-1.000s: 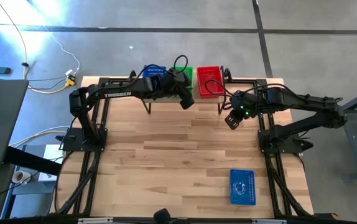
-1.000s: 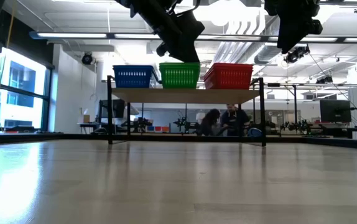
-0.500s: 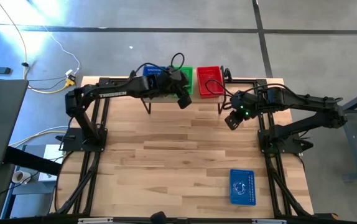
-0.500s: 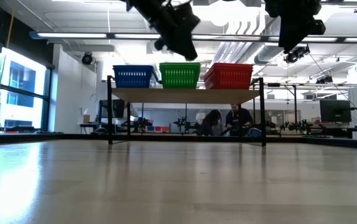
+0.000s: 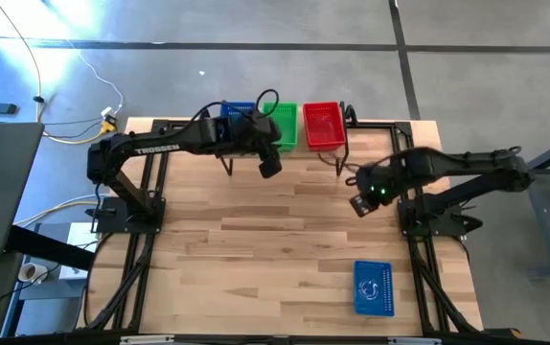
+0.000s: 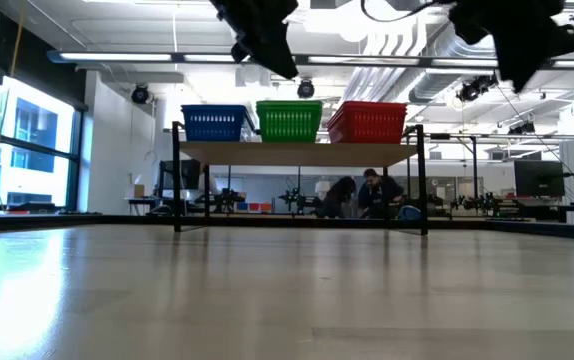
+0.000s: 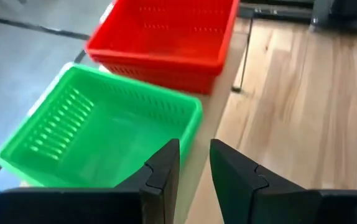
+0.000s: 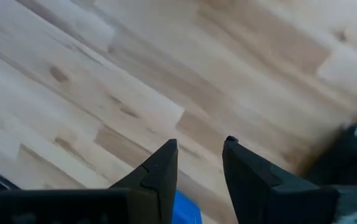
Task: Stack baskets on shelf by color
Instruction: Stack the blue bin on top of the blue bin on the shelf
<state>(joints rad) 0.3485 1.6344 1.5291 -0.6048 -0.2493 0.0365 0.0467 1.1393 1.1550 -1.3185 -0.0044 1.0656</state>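
The shelf (image 6: 297,153) stands at the table's far edge with baskets resting on its board: blue (image 6: 214,122) at the left, green (image 6: 288,120) in the middle, red (image 6: 367,121) at the right. One more blue basket (image 5: 372,287) lies flat on the table near the front right. My left gripper (image 5: 268,167) hangs open just in front of the shelf, above and near the green basket (image 7: 104,134), with nothing between its fingers. My right gripper (image 5: 358,204) is open over bare table at the right, pointing steeply down, also with nothing in it.
The black arm frames (image 5: 150,192) run along both sides of the table. Bare wooden tabletop (image 5: 256,249) lies between the shelf and the near blue basket. In the room behind the shelf, people (image 6: 362,195) sit at a far bench.
My left gripper has drawn back from the green basket, rising and moving toward the table's left and near side. My right gripper has gone toward the near edge, sunk a little, and rolled at the wrist. The baskets have not moved.
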